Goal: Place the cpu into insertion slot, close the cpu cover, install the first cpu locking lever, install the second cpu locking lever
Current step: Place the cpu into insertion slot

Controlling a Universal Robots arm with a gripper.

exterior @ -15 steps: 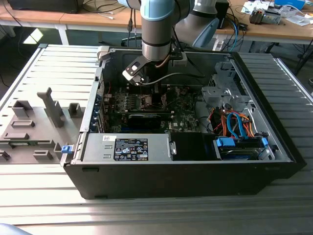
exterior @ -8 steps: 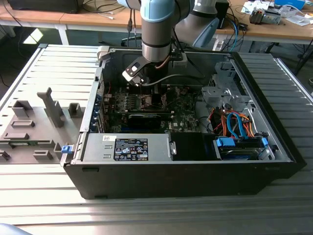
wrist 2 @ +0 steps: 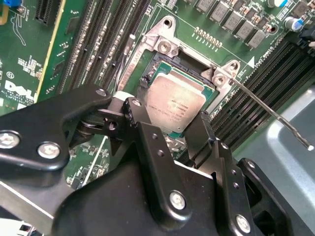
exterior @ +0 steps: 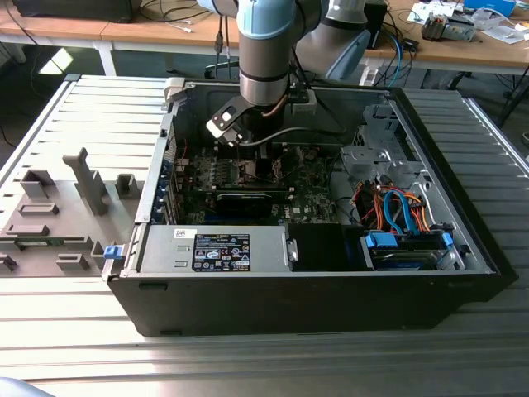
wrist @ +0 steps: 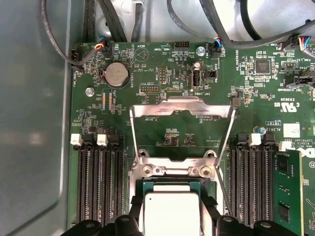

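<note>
The silvery cpu (wrist 2: 174, 101) lies level in the insertion slot (wrist 2: 165, 46), whose metal frame rings it. My gripper (wrist 2: 169, 113) straddles the chip with one black finger (wrist 2: 132, 104) on each of two opposite sides, shut on its edges. In the first wrist view the cpu (wrist: 171, 211) sits between the same fingertips (wrist: 209, 214) of the gripper (wrist: 172, 219). The cpu cover (wrist: 182, 105) stands raised off the slot (wrist: 172, 169), its window open. One thin locking lever (wrist 2: 268, 110) sticks out free beside the socket. In the exterior view the gripper (exterior: 248, 157) is low over the motherboard.
Rows of long memory slots (wrist: 98, 187) flank the socket on both sides, with a green memory card (wrist: 288, 191) in one. The open computer case (exterior: 157, 190) walls the board in. Coloured cables (exterior: 397, 207) and a drive bay sit at the exterior view's right.
</note>
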